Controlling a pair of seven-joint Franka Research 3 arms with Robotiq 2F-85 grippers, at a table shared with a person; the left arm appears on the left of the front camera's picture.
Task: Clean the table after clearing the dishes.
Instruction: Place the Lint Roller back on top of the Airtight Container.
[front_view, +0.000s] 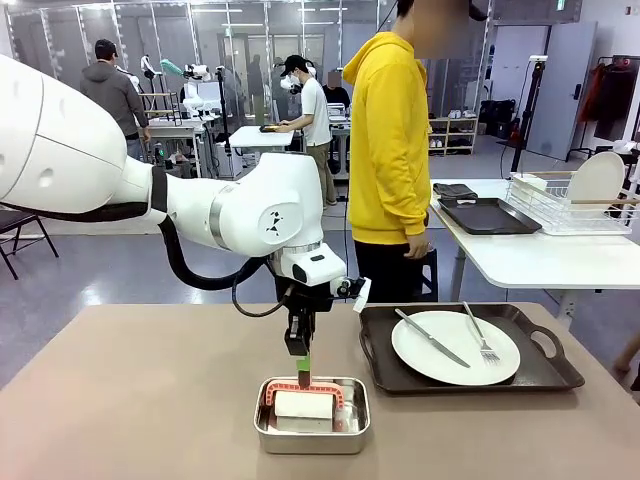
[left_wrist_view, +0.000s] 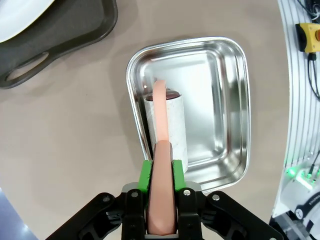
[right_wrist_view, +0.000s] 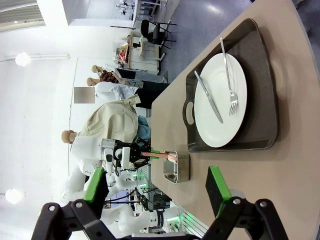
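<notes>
In the glossy, round-cornered steel pan (front_view: 352, 428) on the matte taupe table (front_view: 150, 400), a white cylindrical roller (left_wrist_view: 178, 120) is seen. Its arched salmon-pink handle (left_wrist_view: 161, 125) is clamped by the left gripper (left_wrist_view: 161, 170). The right gripper (right_wrist_view: 157, 186) is spread wide, with nothing between its pads. Farther back on the same table, a round white plate (front_view: 440, 362) with a silver knife (front_view: 430, 338) and fork (front_view: 480, 335) is carried on a dark handled tray (front_view: 545, 372).

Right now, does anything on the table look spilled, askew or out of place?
Nothing spilled or damaged. Oddly, the tray with plate, knife and fork sits uncleared on the table while the left gripper grips the pink handle in the steel pan.
</notes>
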